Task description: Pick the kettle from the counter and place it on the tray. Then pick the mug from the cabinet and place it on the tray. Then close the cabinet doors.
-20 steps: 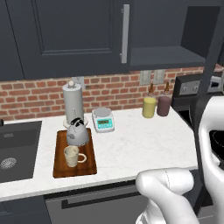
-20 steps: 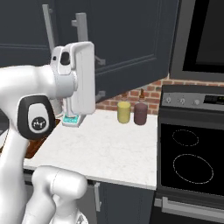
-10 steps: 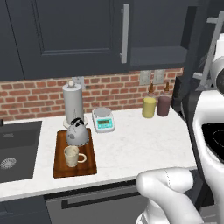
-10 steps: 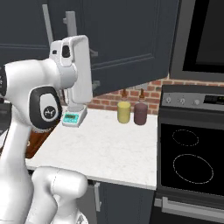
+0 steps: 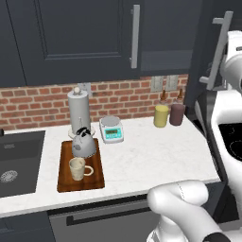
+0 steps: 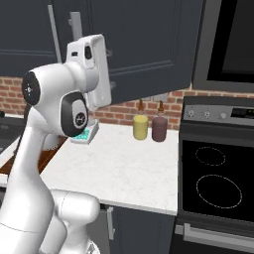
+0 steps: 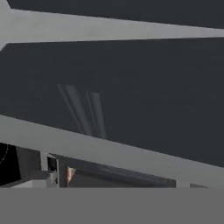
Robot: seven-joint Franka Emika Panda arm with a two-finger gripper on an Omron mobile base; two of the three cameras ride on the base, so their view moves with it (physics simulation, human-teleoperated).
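A white, faintly marbled stone table [image 5: 156,156] runs beneath dark navy-grey panelled cabinet doors [image 5: 71,38], each with a vertical silver bar handle [image 5: 135,35]. On the table, well below and to the left of the jaws, lies a flat rectangular reddish-brown wooden tray [image 5: 97,177] with a raised rim. The squat, dome-shaped grey metal kettle [image 5: 83,144] with a black knob sits on the tray's far end, and the cream ceramic mug [image 5: 78,168] with a loop handle stands just in front of it, also on the tray. Behind the tray rises a tall grey paper-towel cylinder [image 5: 79,111]; beside it is a small white-and-teal kitchen scale [image 5: 112,129]. Further right stand a yellow bottle [image 5: 161,116] and a maroon bottle [image 5: 177,114], side by side against the red brick wall [image 5: 38,101]. The robot's white hand is raised in front of an open cabinet door [image 6: 144,42]; the jaws are spread wide, gripping nothing, facing a smooth dark door panel [image 7: 131,87] crossed by pale grey bars
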